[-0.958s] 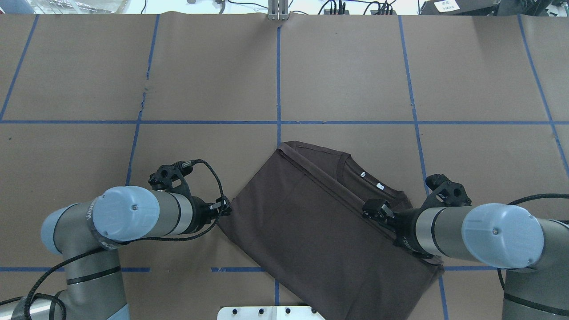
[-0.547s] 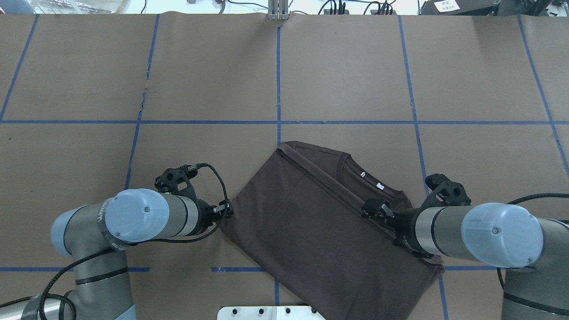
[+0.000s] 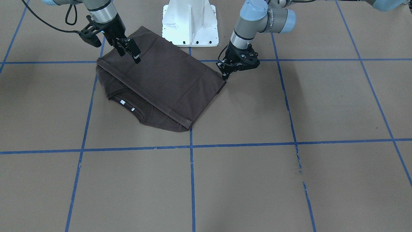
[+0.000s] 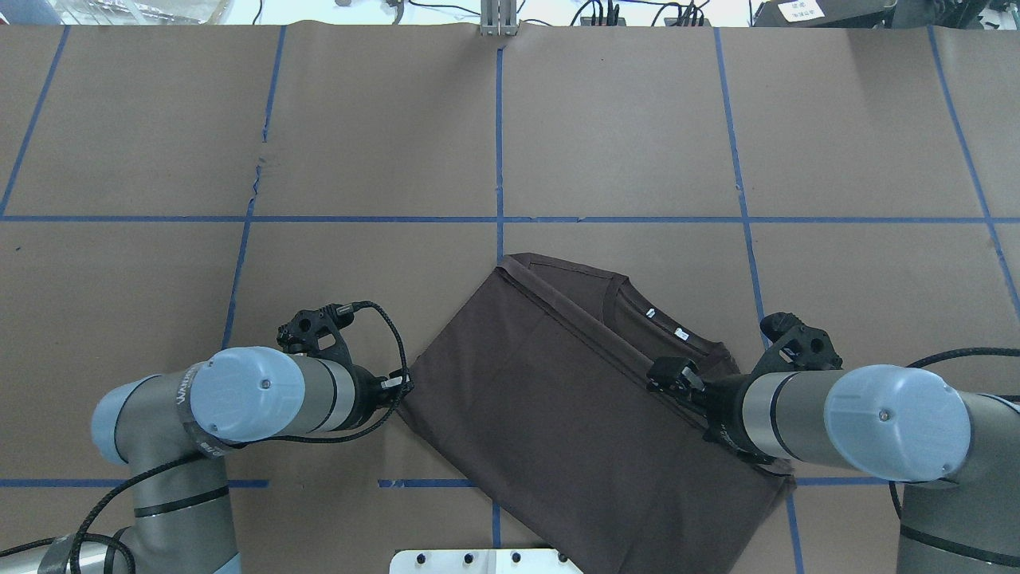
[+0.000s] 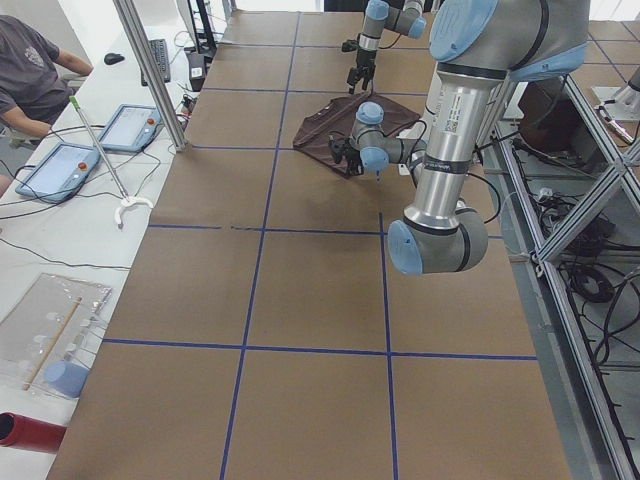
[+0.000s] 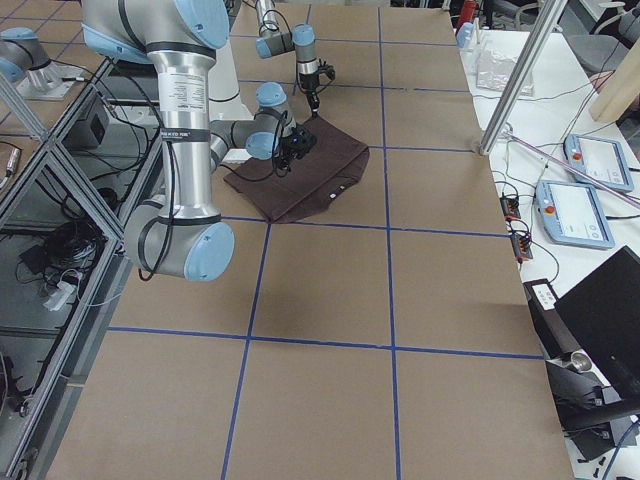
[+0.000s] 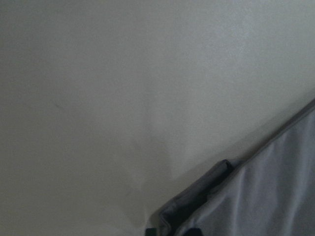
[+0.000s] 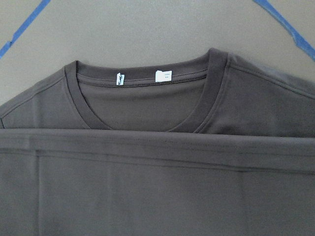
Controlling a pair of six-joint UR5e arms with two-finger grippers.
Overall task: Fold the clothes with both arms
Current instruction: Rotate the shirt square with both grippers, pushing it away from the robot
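Note:
The dark grey-brown T-shirt (image 4: 558, 414) lies folded flat on the brown table, close to the robot's base, with its collar (image 8: 147, 81) and white tags on the far side. The folded layer covers it up to just below the collar. My left gripper (image 4: 405, 384) is down at the shirt's left corner (image 7: 216, 172); its fingers are almost shut, but I cannot tell whether they are moving. At the shirt's right side, my right gripper (image 3: 132, 54) hovers a little above the folded layer, open, with nothing in it.
The white pedestal (image 3: 190, 22) stands at the shirt's near side. Blue tape lines (image 4: 499, 143) cross the brown table cover. A person (image 5: 25, 70) sits beside tablets (image 5: 125, 125) off the far table edge.
My left arm has shifted to the right and its gripper has moved slightly nearer along the shirt's left corner. The right arm and the shirt have stayed still.

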